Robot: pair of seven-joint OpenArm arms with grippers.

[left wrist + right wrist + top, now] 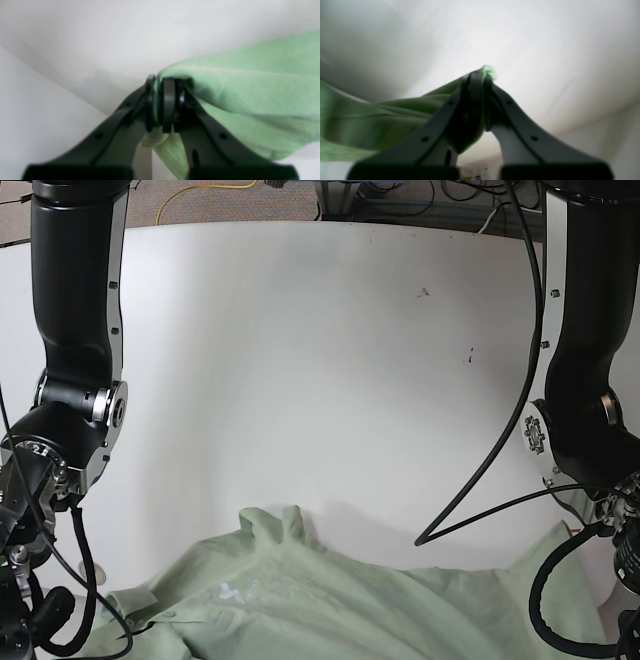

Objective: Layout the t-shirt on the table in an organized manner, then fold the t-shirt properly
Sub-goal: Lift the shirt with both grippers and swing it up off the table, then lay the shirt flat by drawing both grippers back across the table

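The sage-green t-shirt (350, 610) is stretched wide along the near edge of the white table (320, 360), with a bunched fold sticking up at its left-centre. In the left wrist view my left gripper (160, 83) is shut on a pinch of the t-shirt (250, 82), which drapes away to the right. In the right wrist view my right gripper (481, 77) is shut on a corner of the t-shirt (382, 117), which trails off to the left. Both held edges look lifted off the table. In the base view the fingertips are below the frame.
The right-wrist arm (70, 410) stands at the left of the base view and the left-wrist arm (585, 420) at the right. A black cable (480, 470) loops down over the table by that arm. Two dark specks (423, 292) mark the far tabletop.
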